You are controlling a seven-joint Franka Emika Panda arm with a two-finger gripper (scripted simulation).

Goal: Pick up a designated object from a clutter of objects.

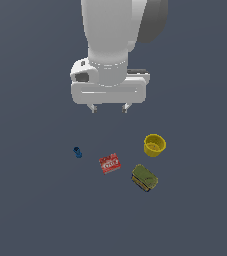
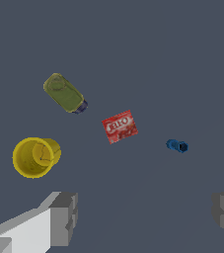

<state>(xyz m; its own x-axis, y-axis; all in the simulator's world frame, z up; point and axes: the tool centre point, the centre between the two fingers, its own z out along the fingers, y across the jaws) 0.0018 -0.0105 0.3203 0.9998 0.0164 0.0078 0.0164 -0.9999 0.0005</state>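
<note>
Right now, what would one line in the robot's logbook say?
phase: pre-grasp | gripper: open, above the items, holding nothing | target: yellow cup upright, untouched | nearby: olive-green block, red flat box, blue cylinder

The only thing here outside the task is the worktop [image 1: 30, 200], a flat, plain surface of dark slate grey-blue. It lies well below the gripper [image 1: 109, 108] and stretches away from under it on every side, reaching all four borders of the exterior view. In the wrist view the same worktop [image 2: 182, 59] fills the whole background beneath and ahead of the gripper [image 2: 145, 217]. Its colour is even and matt, with no pattern, seam or marking to be made out. No rim or corner of it shows in either view.
</note>
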